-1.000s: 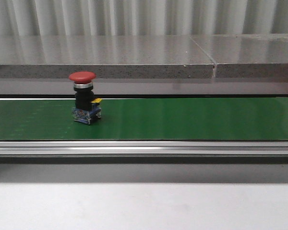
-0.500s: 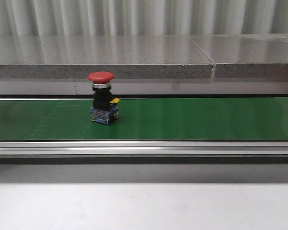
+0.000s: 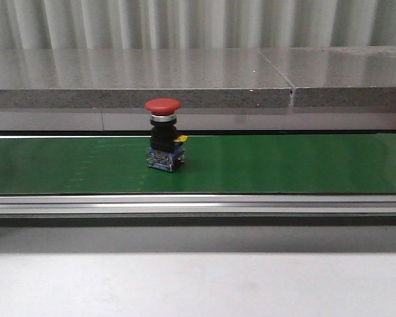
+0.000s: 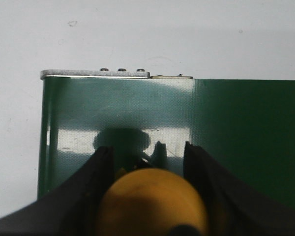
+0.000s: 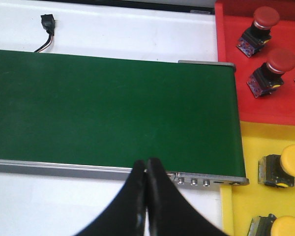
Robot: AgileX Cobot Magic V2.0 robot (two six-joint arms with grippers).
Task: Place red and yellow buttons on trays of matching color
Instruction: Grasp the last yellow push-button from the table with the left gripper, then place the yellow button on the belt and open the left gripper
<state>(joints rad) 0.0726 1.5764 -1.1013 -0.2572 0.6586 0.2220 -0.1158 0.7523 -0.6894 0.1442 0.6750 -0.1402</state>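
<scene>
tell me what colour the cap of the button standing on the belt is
Red mushroom-shaped button cap; clearest in the front view.

Left pincer (image 4: 150,169) grips a yellow button (image 4: 152,201) between its fingers; right pincer (image 5: 146,169) has fingers pressed together.

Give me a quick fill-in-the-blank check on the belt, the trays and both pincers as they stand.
1. The red mushroom-head button stands upright on the ___ conveyor belt.
2. The left pincer is shut on a button with a ___ cap.
3. The right pincer is ___, holding nothing.
4. Two red-capped buttons lie in the ___ tray.

Missing words: green; yellow; shut; red
</scene>
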